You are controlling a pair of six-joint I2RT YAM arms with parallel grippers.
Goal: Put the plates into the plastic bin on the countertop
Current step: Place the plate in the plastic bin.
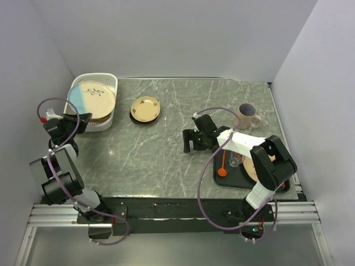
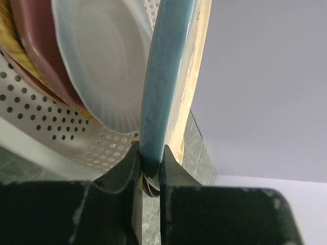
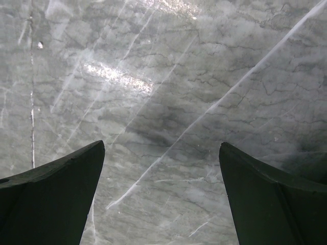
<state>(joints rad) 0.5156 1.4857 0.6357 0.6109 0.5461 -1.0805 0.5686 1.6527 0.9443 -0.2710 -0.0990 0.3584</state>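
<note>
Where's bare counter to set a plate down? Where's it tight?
Free: countertop between plastic bin, tan plate and right tool; also between tan plate and mug. Crowded: black tray; the bin, left tool gripping the blue-and-cream plate.

No text, label, brand name, number or sign can be read in any of the three views. The only markings are small drawings, not lettering, on the tan plate and on the blue-and-cream plate (image 1: 91, 95) in the plastic bin (image 1: 95, 76) at the far left.
</note>
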